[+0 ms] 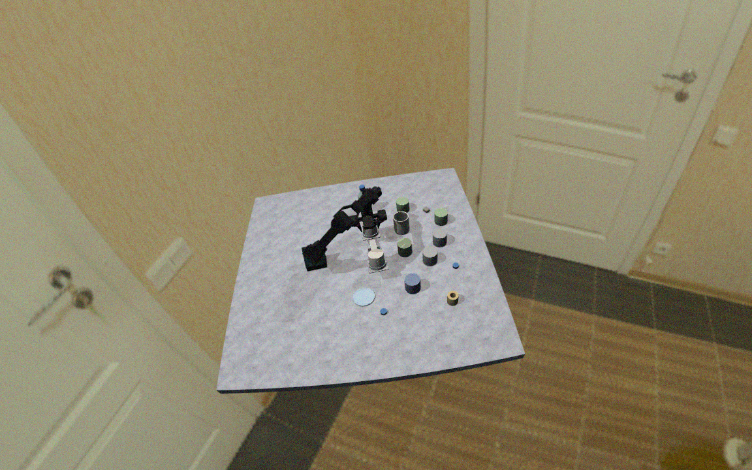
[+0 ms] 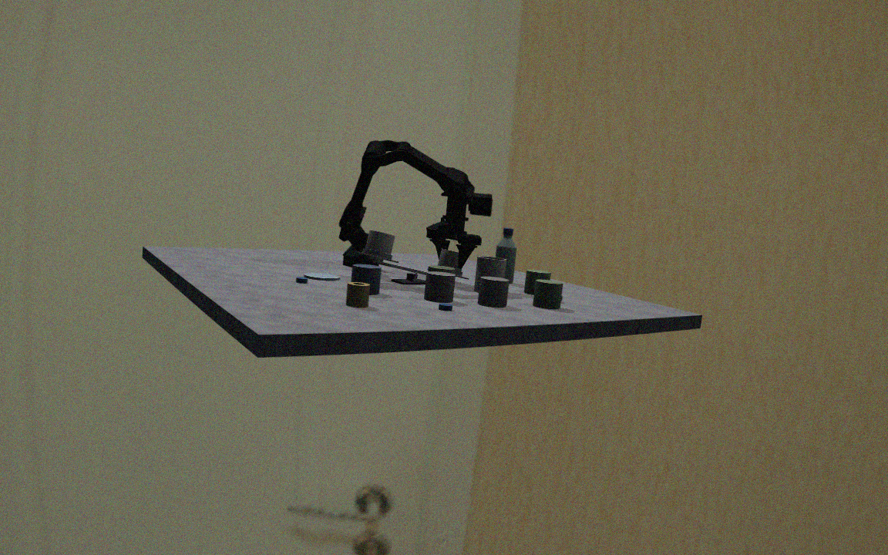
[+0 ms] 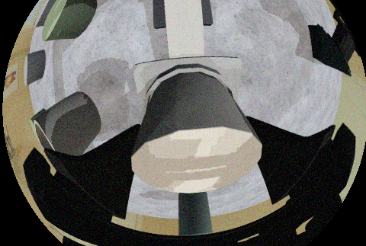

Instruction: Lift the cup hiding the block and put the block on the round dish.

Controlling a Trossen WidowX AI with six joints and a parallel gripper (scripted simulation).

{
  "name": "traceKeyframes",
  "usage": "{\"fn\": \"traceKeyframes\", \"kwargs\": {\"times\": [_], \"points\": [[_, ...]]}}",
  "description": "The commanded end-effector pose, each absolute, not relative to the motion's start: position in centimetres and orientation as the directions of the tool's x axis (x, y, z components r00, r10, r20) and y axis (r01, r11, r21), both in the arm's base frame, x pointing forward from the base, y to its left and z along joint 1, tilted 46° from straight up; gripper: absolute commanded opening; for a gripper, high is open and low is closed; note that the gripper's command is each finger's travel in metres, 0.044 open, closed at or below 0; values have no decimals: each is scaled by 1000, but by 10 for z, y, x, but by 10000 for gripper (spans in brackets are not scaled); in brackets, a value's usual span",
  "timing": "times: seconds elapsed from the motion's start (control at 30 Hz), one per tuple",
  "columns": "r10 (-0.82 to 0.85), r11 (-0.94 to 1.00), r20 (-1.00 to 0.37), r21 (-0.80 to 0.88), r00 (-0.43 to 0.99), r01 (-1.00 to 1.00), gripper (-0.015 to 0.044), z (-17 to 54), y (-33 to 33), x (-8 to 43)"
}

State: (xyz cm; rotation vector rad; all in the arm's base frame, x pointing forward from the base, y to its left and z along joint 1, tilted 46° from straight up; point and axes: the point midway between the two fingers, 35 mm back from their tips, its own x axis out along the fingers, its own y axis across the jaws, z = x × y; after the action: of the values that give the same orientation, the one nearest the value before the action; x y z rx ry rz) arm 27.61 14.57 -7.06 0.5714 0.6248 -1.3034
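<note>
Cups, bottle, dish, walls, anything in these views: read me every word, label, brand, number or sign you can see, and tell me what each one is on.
No text can be read in any view.
The bottle: no readable label.
The wall at the wrist view's left edge bears a small coloured patch, too blurred to read.
</note>
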Motion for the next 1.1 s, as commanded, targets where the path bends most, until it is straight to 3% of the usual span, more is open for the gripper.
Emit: {"fn": "traceKeyframes", "kwargs": {"times": [0.0,0.27,0.67,1.07], "points": [[-696,181,-702,36,154,983,355,-72,144,276],[-696,181,-702,36,154,983,301,-72,144,276],[-694,181,-703,36,154,983,0,-66,152,277],[-693,182,-704,36,154,983,0,-56,164,277]]}}
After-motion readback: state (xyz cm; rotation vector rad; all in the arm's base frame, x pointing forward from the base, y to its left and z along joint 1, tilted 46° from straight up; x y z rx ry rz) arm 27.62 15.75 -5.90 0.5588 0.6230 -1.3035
